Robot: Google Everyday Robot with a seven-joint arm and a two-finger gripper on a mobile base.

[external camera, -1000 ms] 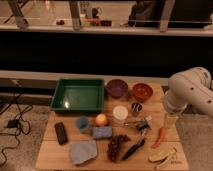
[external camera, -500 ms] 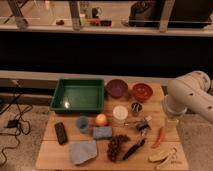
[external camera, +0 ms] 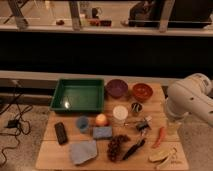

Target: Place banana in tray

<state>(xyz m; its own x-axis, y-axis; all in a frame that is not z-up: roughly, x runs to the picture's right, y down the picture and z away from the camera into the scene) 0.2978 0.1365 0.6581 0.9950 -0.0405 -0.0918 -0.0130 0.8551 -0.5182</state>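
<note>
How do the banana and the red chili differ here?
The banana is pale yellow, the red chili red. The banana lies at the front right corner of the table, the chili just behind it. Both are slender, lying flat; the gripper hangs beside the chili.

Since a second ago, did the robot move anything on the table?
No. Only the arm moved: it moved a little, staying level, at the right edge of the table. The gripper hangs beneath it, beside the red chili. Nothing was picked up or put down. The banana lies where it was, front right, and the tray is unmoved.
</note>
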